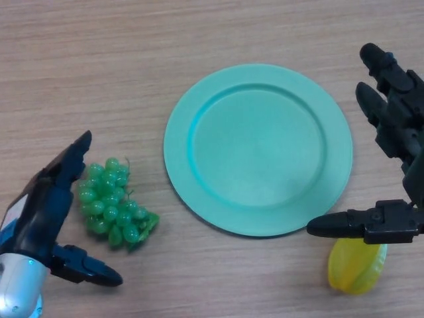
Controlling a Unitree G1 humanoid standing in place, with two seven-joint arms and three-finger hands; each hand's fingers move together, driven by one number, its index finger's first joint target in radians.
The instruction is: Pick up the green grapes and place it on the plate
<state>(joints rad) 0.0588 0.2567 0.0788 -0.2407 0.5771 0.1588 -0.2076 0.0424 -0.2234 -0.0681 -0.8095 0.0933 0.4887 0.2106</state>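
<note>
A bunch of green grapes (114, 205) lies on the wooden table at the lower left. A round teal plate (258, 147) sits in the middle, with nothing on it. My left hand (48, 211) is open just left of the grapes, its fingers above and its thumb below the bunch, not touching it. My right hand (395, 132) is open at the right edge, beside the plate's right rim, its thumb reaching toward the plate's lower right rim.
A yellow star fruit (358, 266) lies on the table at the lower right, just under my right hand's thumb. The wooden table (99, 73) stretches across the whole view.
</note>
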